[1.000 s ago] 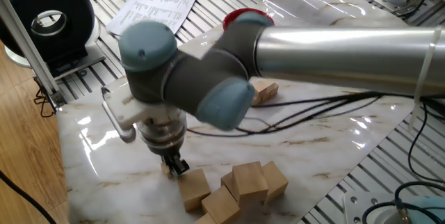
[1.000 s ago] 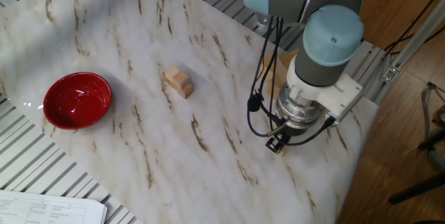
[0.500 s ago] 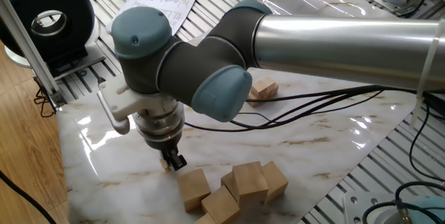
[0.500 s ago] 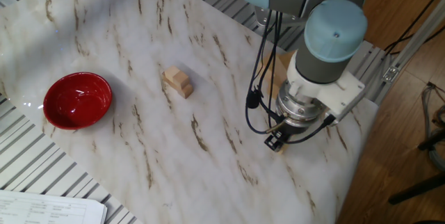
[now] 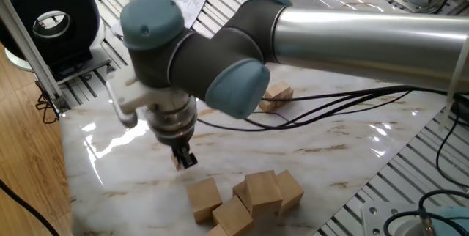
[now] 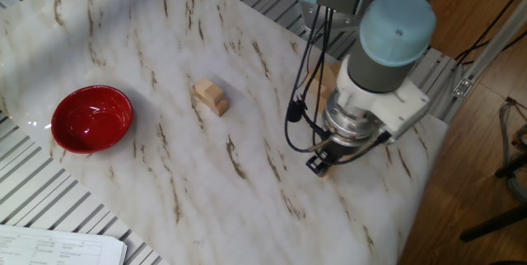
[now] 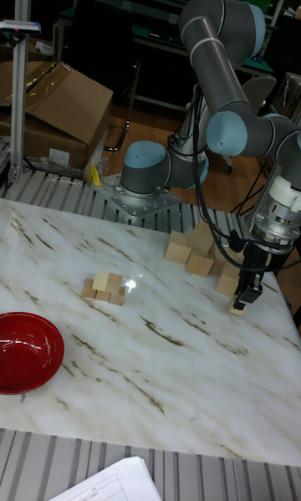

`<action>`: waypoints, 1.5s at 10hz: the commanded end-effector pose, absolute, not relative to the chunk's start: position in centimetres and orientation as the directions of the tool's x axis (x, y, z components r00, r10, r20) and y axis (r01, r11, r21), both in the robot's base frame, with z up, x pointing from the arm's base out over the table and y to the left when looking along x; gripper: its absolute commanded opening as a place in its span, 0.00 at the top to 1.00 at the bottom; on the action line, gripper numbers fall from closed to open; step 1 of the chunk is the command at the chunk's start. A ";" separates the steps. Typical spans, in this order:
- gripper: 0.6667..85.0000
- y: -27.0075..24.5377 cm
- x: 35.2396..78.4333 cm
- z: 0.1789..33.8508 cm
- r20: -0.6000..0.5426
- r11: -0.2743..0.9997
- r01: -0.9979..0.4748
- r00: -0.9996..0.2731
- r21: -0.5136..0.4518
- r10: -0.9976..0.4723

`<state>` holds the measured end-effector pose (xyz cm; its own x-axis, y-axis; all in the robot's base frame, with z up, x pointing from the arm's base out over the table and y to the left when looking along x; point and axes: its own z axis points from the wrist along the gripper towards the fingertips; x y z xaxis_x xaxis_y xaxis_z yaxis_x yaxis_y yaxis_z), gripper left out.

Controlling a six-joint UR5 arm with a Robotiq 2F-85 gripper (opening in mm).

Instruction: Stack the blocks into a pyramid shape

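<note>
Pincer (image 7: 242,298) grips small block (image 7: 238,307) — large cubes (image 7: 190,254) beside.

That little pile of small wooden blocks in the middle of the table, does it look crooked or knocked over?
Nothing stands out. The small blocks sit together in a tidy cluster, two resting on the others, beside the red bowl. The end effector holds one more small block near the big cubes.

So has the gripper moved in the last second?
Yes. The gripper has lifted but is still beside the big wooden cubes; in the other fixed view it has shifted toward the red bowl.
</note>
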<state>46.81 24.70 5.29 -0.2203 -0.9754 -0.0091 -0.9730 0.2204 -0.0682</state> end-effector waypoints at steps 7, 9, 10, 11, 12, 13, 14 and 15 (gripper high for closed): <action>1.00 15.9 49.4 8.7 -0.116 0.317 -0.940 -0.303 -0.124 -0.946; 1.00 13.8 48.9 8.2 -0.119 0.336 -0.932 -0.321 -0.134 -0.940; 1.00 12.9 48.5 7.8 -0.112 0.342 -0.930 -0.328 -0.136 -0.938; 1.00 12.2 48.2 7.4 -0.115 0.343 -0.929 -0.330 -0.137 -0.937; 1.00 11.9 47.9 7.2 -0.114 0.346 -0.929 -0.333 -0.133 -0.936; 1.00 11.9 47.8 7.2 -0.117 0.354 -0.926 -0.340 -0.130 -0.933; 1.00 12.6 47.8 7.2 -0.146 0.384 -0.916 -0.367 -0.115 -0.919; 1.00 13.1 47.4 7.2 -0.161 0.412 -0.907 -0.396 -0.089 -0.904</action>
